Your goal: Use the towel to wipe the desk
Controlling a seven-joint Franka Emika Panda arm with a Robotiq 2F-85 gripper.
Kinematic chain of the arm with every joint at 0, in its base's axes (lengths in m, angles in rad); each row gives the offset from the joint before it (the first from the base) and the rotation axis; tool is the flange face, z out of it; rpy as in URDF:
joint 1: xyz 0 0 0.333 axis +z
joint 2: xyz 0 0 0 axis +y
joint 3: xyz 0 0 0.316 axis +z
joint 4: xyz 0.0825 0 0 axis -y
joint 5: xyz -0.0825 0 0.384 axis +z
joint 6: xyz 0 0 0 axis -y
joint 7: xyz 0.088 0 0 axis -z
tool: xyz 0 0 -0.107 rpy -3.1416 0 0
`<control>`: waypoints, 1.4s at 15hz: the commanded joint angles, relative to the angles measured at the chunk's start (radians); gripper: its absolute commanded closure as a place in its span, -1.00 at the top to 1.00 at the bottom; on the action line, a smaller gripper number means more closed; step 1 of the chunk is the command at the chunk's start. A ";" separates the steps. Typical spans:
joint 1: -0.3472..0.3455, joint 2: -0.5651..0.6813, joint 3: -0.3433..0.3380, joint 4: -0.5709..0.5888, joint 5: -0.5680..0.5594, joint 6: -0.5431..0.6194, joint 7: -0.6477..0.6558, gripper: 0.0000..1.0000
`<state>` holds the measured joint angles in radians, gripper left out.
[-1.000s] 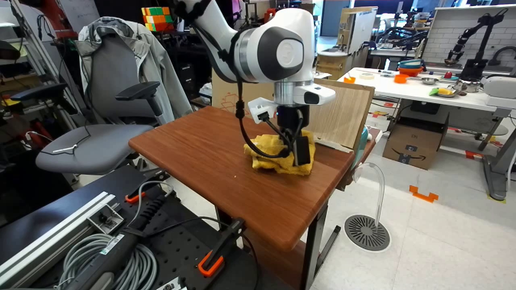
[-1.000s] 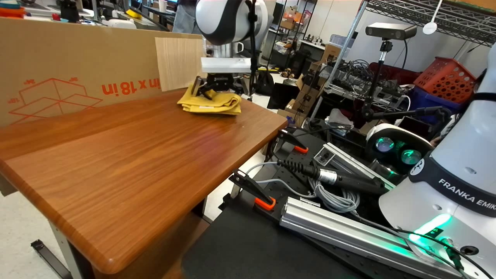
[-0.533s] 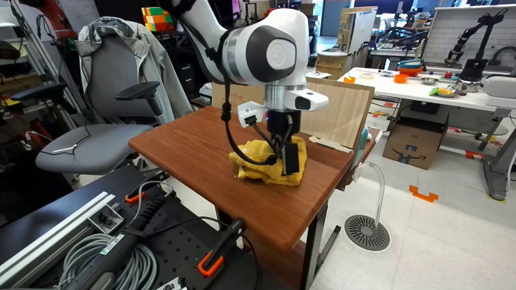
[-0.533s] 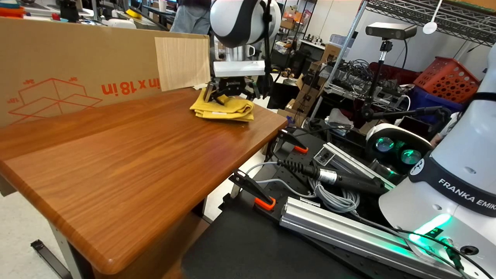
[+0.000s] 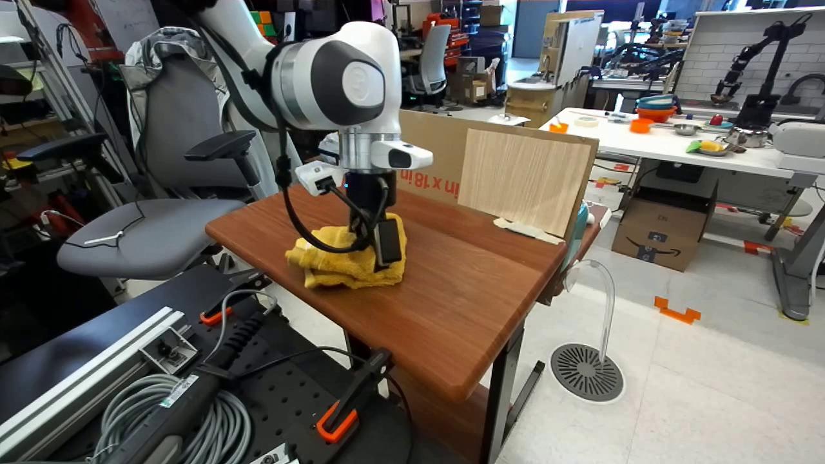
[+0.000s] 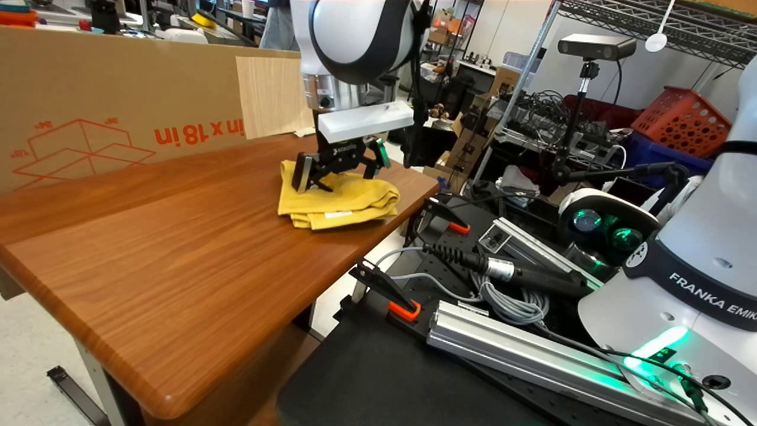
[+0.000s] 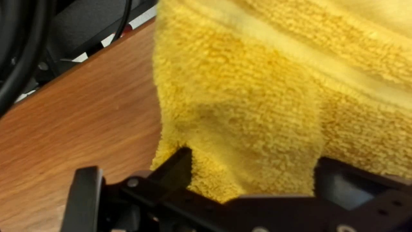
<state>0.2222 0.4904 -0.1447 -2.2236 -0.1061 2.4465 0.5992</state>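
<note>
The yellow towel lies folded on the brown wooden desk (image 5: 464, 309), near the desk edge that faces the black bench. It shows in both exterior views (image 5: 341, 274) (image 6: 355, 204) and fills much of the wrist view (image 7: 244, 83). The desk also shows in an exterior view (image 6: 177, 248). My gripper (image 6: 337, 180) points down onto the towel with its fingers spread wide. In the wrist view the gripper (image 7: 253, 155) has towel cloth between its separated fingertips, which press into the cloth without pinching it. In an exterior view, the gripper (image 5: 380, 258) hides part of the towel.
A cardboard panel (image 6: 148, 77) with a wood-grain board (image 5: 522, 180) stands along the desk's far side. A black bench (image 5: 277, 393) with clamps (image 5: 338, 422) and coiled cable (image 5: 213, 419) adjoins the desk. A grey chair (image 5: 155, 225) stands near the desk's end.
My gripper and the towel under it have slid together across the desk, away from the wood-grain board and towards the edge by the bench. The fingers have stayed apart.
</note>
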 commanded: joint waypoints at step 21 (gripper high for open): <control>0.218 0.372 0.033 0.614 -0.196 -0.053 0.153 1.00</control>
<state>0.4866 0.8221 -0.1066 -1.6319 -0.3233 2.4293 0.7756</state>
